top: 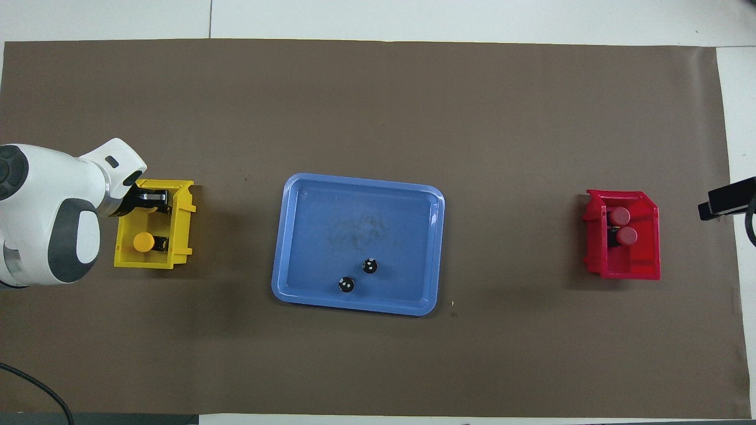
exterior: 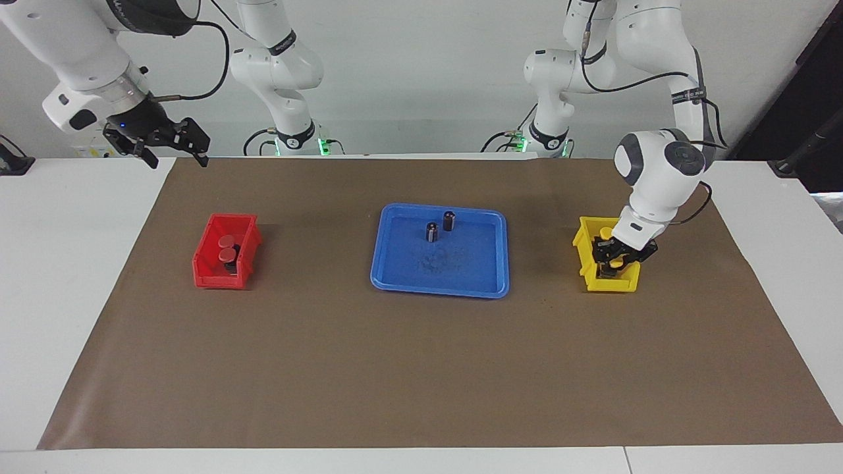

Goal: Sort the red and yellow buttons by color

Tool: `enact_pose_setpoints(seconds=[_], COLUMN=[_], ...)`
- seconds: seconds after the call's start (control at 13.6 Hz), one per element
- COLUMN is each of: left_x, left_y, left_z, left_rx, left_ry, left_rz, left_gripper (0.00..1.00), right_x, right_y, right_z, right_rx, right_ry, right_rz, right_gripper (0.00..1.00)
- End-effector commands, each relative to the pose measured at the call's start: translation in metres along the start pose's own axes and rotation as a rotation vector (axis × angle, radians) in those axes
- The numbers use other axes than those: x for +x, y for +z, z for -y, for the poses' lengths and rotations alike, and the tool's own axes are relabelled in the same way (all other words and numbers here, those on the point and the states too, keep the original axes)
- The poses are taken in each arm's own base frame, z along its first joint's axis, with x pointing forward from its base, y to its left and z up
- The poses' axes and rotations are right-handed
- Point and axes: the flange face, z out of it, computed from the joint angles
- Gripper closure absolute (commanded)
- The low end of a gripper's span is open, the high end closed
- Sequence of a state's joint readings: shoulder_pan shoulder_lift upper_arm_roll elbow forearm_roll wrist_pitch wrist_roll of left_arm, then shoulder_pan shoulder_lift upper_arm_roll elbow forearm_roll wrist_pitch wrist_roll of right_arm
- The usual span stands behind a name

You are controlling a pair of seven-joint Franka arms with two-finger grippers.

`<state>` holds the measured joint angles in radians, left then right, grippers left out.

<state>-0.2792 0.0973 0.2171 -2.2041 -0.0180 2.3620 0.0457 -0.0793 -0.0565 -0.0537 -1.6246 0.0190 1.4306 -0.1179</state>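
A: Where are the buttons, please?

B: The two red buttons [exterior: 227, 247] are in the red bin [exterior: 217, 282], side by side, at the right arm's end of the surface [exterior: 59, 296]. The yellow bin [exterior: 612, 284] stands at the left arm's end. One yellow button [exterior: 604, 232] lies in the part of this bin nearer to the robots.

A: And the second yellow one?

B: A yellow cap [exterior: 618, 261] shows low in the bin, directly at the fingers of the left end effector [exterior: 614, 263]. This end effector reaches down inside the yellow bin, over its part farther from the robots.

A: Does it grasp the button?

B: I cannot tell. The fingers are around the cap, but I cannot tell if they press it or have let it go.

A: What about the other arm?

B: The right end effector [exterior: 172, 153] is up in the air, over the border of the brown mat [exterior: 395, 368] at its own end. Its fingers are spread wide and carry nothing. This arm waits.

A: Is anything in the middle?

B: Yes, a blue tray [exterior: 438, 289] lies between the two bins. Two small dark cylinders [exterior: 432, 232] stand upright in it, near each other, in the half nearer to the robots. Both bins and the tray rest on the mat.
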Motion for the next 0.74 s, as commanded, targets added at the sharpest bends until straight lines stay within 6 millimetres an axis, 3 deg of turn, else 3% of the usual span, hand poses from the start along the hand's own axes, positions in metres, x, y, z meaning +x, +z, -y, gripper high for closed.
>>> enact_pose_setpoints(seconds=[0.0, 0.29, 0.44, 0.51, 0.59, 0.66], left_x=[0.002, 0.018, 0.020, 0.019, 0.017, 0.012], left_y=[-0.008, -0.075, -0.135, -0.161, -0.172, -0.183], left_z=[0.002, -0.003, 0.001, 0.002, 0.001, 0.000], left_rx=[0.002, -0.011, -0.023, -0.026, -0.028, -0.030], left_ry=[0.015, 0.018, 0.012, 0.012, 0.014, 0.014], left_rz=[-0.007, 0.070, 0.048, 0.049, 0.059, 0.057], left_gripper=[0.37, 0.35, 0.34, 0.27, 0.17, 0.00], right_x=[-0.005, -0.005, -0.005, -0.005, -0.005, -0.005], right_y=[-0.002, -0.002, -0.002, -0.002, -0.002, -0.003], right_z=[0.003, 0.002, 0.002, 0.003, 0.003, 0.002], right_rx=[-0.007, -0.006, -0.005, -0.005, -0.005, -0.005], right_ry=[0.010, 0.012, 0.012, 0.010, 0.010, 0.012], right_rz=[0.004, 0.004, 0.004, 0.004, 0.004, 0.003], right_gripper=[0.00, 0.00, 0.00, 0.00, 0.00, 0.00])
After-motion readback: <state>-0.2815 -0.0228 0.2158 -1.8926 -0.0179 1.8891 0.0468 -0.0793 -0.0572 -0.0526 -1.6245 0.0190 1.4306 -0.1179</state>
